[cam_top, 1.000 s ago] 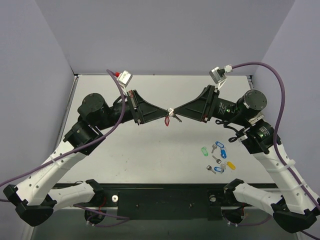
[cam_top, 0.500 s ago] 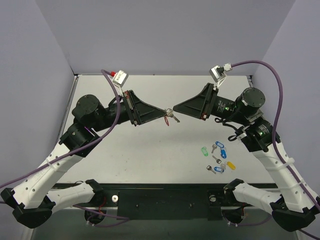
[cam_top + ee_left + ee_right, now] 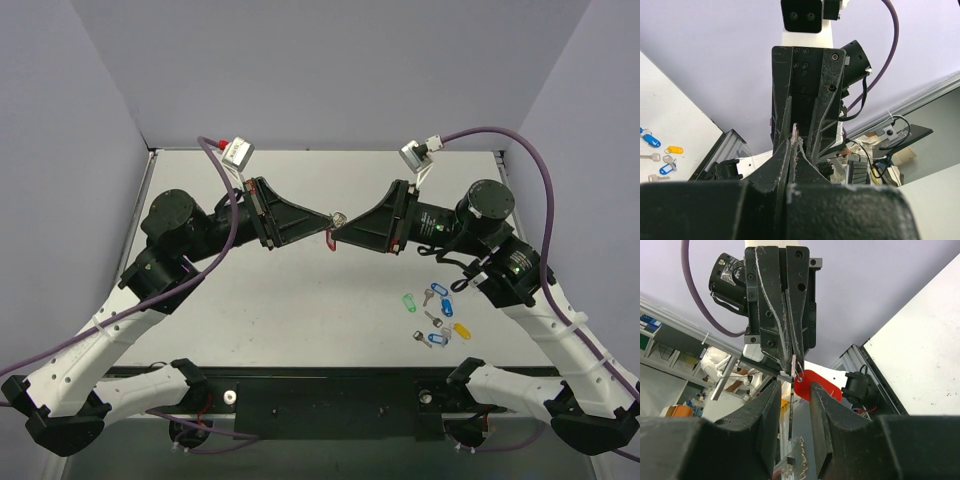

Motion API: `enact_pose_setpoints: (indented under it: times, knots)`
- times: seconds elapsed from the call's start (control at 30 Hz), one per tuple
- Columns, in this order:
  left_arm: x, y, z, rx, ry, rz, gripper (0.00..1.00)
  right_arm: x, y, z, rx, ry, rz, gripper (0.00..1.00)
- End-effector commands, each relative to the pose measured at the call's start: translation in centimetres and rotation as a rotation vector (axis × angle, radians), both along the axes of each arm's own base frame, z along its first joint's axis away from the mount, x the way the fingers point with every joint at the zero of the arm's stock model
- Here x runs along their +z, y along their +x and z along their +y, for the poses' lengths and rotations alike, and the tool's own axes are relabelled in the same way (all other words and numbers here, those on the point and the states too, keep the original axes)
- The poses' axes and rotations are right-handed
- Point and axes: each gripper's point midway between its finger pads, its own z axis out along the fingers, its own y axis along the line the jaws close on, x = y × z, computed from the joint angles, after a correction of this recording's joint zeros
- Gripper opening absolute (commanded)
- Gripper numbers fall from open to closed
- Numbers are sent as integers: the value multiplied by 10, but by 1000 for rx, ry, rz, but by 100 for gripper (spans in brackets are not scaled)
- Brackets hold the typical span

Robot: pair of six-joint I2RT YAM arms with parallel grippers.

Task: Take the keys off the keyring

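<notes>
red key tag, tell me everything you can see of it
The red key tag is a small, glossy plastic piece hanging in mid-air above the table. A thin metal ring at its top joins it to a silvery key, seen edge-on and apparently pinched in the shut left gripper. The open right gripper straddles the key; whether it touches the tag is unclear.

Glossy red plastic key tag (image 3: 816,383), thin bright metal split ring (image 3: 799,374), silvery metal key (image 3: 791,395); matt black plastic left gripper (image 3: 793,358), edges scratched pale; smooth matt grey table (image 3: 300,300); shiny blue plastic tag (image 3: 445,298); smooth purple cable (image 3: 545,200)
</notes>
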Motion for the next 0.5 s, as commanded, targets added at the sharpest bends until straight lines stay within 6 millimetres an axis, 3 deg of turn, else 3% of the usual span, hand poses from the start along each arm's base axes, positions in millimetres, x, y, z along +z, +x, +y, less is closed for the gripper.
enact_pose_setpoints:
  times: [0.0, 0.23, 0.47]
  knots:
    - [22, -5, 6, 4, -61, -61, 0, 28, -1, -4, -18, 61, -87, 27]
    - [27, -8, 8, -1, -71, -70, 0, 29, 13, -8, -68, 62, -79, 33]
    - [22, -7, 7, 0, -65, -65, 0, 35, 14, -7, -68, 82, -81, 25]
